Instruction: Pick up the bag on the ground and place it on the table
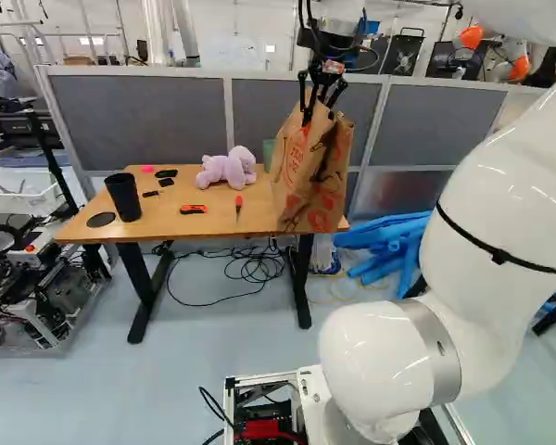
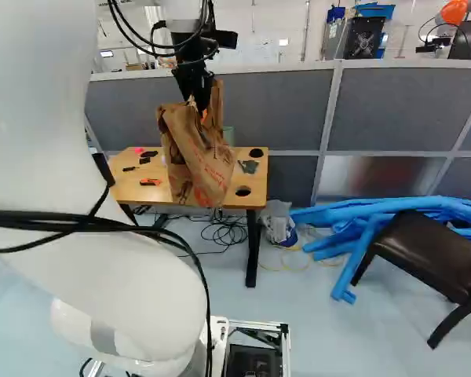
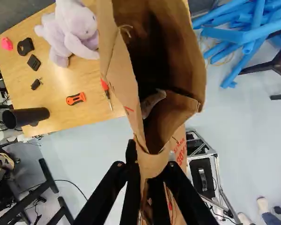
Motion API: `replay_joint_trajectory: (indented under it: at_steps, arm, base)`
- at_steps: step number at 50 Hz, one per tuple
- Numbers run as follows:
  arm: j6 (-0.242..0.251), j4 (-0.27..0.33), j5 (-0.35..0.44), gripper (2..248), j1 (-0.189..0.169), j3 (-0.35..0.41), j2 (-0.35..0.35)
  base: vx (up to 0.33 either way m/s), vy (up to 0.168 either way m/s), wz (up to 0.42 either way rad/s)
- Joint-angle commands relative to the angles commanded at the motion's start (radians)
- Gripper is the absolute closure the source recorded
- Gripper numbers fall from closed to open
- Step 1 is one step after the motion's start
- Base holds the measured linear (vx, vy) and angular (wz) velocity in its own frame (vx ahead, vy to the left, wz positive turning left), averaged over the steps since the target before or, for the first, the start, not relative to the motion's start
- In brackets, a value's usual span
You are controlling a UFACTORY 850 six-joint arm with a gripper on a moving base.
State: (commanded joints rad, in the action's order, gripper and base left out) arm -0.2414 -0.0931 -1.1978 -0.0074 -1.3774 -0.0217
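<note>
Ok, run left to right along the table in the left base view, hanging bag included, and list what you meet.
Black cup → orange and black cutter → red-handled screwdriver → brown paper bag.

Purple plush (image 1: pixel 226 169) near a screwdriver (image 3: pixel 105 86) and an orange cutter (image 3: pixel 76 98); black cup (image 1: pixel 123 197) nearby. Cables (image 1: pixel 257 270) on the floor (image 1: pixel 195 343) (a loose tangle), blue tubes (image 2: pixel 365 212) beside a dark chair (image 2: pixel 428 247), grey partition (image 2: pixel 412 106) behind.
</note>
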Motion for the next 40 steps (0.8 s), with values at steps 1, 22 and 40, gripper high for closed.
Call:
replay_joint_trajectory:
  at_steps: [1, 22, 40]
  arm:
    - [0.0, 0.0, 0.0, 225, 0.0, 0.0, 0.0]
    - [0.0, 0.0, 0.0, 225, 0.0, 0.0, 0.0]
    - [0.0, 0.0, 0.0, 225, 0.0, 0.0, 0.0]
  base:
    - [0.119, -0.039, -0.005]
    - [0.122, -0.032, -0.006]
    - [0.1, -0.005, -0.008]
